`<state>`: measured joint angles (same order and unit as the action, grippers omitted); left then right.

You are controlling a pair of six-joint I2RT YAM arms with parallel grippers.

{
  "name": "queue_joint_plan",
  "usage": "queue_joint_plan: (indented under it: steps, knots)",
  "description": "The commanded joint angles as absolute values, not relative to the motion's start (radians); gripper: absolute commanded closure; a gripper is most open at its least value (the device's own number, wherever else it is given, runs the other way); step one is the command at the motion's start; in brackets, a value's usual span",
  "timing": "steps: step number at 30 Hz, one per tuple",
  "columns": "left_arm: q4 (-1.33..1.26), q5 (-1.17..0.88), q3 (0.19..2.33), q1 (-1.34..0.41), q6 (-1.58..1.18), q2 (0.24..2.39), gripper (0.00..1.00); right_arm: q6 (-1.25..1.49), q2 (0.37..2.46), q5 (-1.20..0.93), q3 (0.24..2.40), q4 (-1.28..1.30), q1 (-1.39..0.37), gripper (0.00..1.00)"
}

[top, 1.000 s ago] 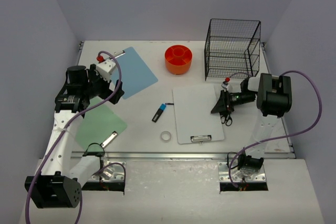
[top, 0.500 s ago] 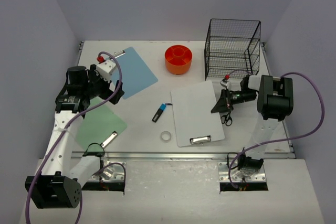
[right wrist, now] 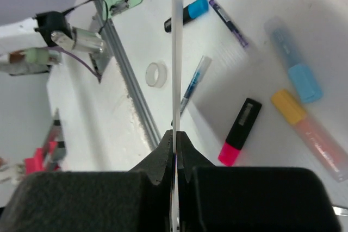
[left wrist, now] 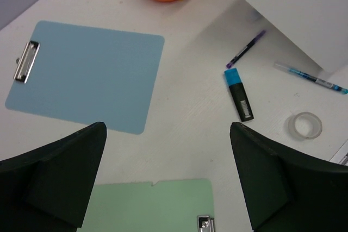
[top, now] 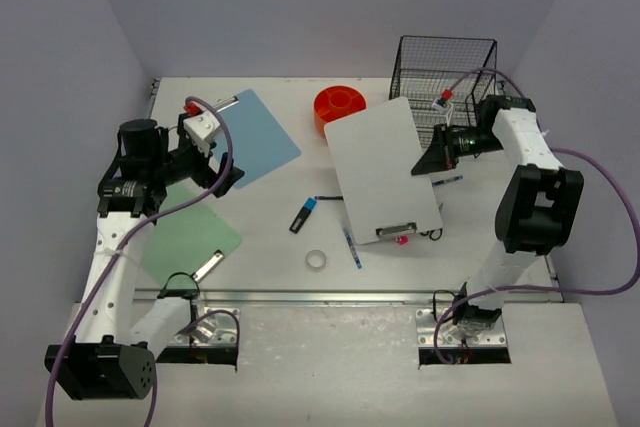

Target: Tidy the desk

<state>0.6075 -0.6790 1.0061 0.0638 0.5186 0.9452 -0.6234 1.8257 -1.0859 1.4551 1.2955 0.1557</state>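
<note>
**Top external view.** The desk, a flat matte white top, lies beneath the white clipboard and spreads out on every side of it. The right gripper is clenched on this board's right edge and holds it tilted clear of the surface. This is probably so that the thin sheet can be slid into the wire rack just behind it. The left gripper hovers well left of the white clipboard with its jaws released wide, grasping nothing and apparently waiting. A round orange tub stands just behind the board's far-left corner.

**Left wrist view.** Between the spread black fingers, a smooth blue clipboard and a green clipboard lie flat, well apart from the white clipboard. A blue-capped highlighter, a slim purple pen and a translucent tape roll lie near its raised corner.

**Right wrist view.** The white clipboard appears edge-on as a thin rigid line pinched between the jaws. On the desk below it lie a pink-capped marker, a yellow-capped marker and a clear blue pen, all cylindrical and likely to roll.
</note>
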Motion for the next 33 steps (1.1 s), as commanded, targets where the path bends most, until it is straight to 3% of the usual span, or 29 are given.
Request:
queue_joint_plan:
  steps: [1,8,17,33]
  knots:
    - [0.588,-0.894,1.091,0.053,0.587,0.966,0.05,-0.727,1.753,-1.061,1.537,1.445,0.092,1.0]
    - [0.742,-0.987,1.315,-0.105,0.755,1.177,0.07,-0.745,1.691,-0.913,1.6,1.415,-0.082,1.0]
    - [0.767,-1.005,1.366,-0.354,0.891,1.352,0.12,-0.767,1.655,-0.756,1.645,1.374,-0.268,1.0]
    - [0.434,-1.114,1.222,-0.375,0.666,1.382,0.27,-0.758,1.598,-0.66,1.614,1.28,-0.411,1.0]
